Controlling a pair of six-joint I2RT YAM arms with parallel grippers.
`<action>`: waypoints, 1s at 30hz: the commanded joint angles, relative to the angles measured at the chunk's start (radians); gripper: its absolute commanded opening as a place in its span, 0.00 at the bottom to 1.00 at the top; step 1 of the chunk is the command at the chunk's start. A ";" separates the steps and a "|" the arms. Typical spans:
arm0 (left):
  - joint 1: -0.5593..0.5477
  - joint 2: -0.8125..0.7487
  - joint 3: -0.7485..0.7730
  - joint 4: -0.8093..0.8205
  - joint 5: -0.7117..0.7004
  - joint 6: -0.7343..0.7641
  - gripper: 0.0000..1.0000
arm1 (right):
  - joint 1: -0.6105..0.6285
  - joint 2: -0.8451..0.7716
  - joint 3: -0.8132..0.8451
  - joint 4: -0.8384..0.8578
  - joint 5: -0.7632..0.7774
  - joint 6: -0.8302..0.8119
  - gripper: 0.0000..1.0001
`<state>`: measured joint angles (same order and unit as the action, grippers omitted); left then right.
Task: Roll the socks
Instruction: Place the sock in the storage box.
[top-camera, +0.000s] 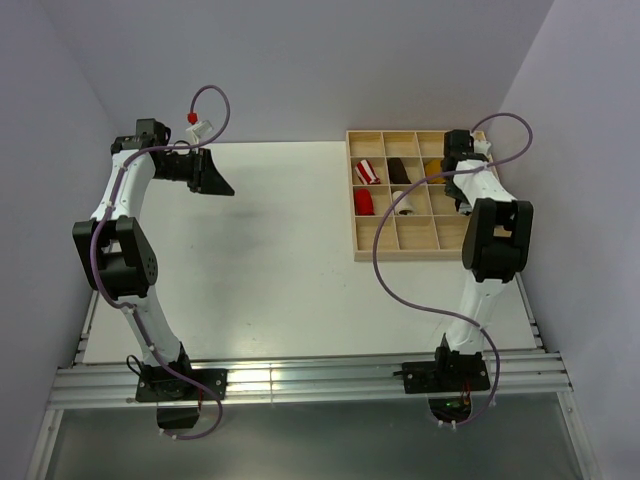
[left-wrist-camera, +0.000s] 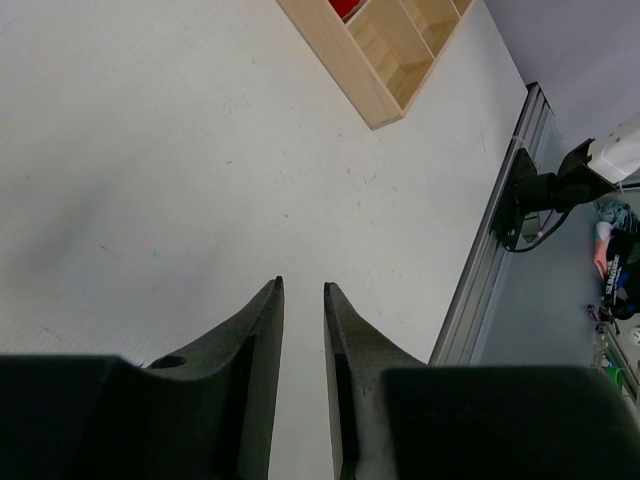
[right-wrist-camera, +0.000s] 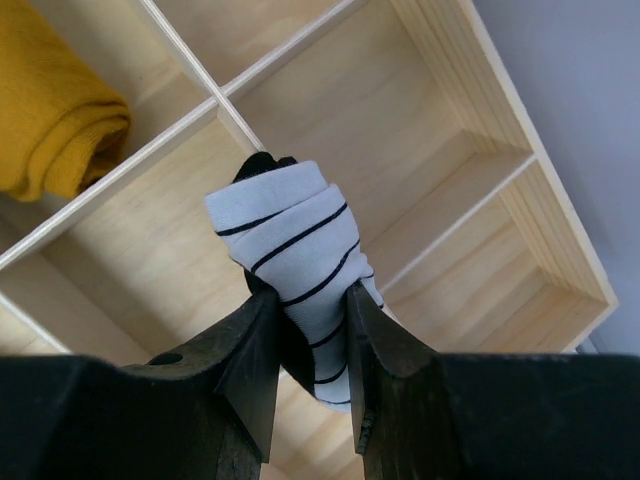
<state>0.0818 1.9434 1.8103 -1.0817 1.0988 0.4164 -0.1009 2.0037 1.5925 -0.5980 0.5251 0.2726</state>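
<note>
Over the wooden organizer (right-wrist-camera: 480, 90) at the far right of the surface (left-wrist-camera: 150, 150), the right end effector (right-wrist-camera: 307, 298) was clamped on the striped sock (right-wrist-camera: 285, 225), which was wound into a roll with its black toe showing at the back. The roll hung above a bare cell near the organizer's outer wall, diagonal to the cell that held the mustard bundle (right-wrist-camera: 50, 110). Whether it touched the cell floor could not be told. In the overhead view the cream sock (top-camera: 407, 203) appeared to lie rolled in a middle cell. The left end effector (left-wrist-camera: 302, 290) hovered well apart over the bare surface, its fingers a little apart with nothing between them.

The main risk seemed to be the roll coming undone. The fingers pinched only the end nearest the wrist, so the free outer wraps could spring loose on release, more so if the roll were dropped rather than set down. A second hazard was the thin divider (right-wrist-camera: 120, 172) near the roll. A release slightly off centre could leave the sock straddling it or tipped into the neighbouring cell. The fabric could also snag on a finger as the fingers parted and be dragged back out when the arm lifted.
</note>
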 joint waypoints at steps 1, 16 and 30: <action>0.004 -0.024 0.021 0.005 0.036 -0.001 0.28 | 0.004 0.038 0.064 -0.025 0.036 0.007 0.00; 0.004 -0.012 0.023 -0.003 0.024 0.012 0.28 | 0.069 0.171 0.150 -0.080 -0.020 -0.003 0.00; 0.004 -0.014 0.021 -0.001 0.016 0.005 0.28 | 0.072 0.205 0.144 -0.082 -0.178 -0.001 0.00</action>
<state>0.0818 1.9434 1.8103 -1.0817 1.0996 0.4137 -0.0345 2.1925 1.7092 -0.6609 0.4290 0.2604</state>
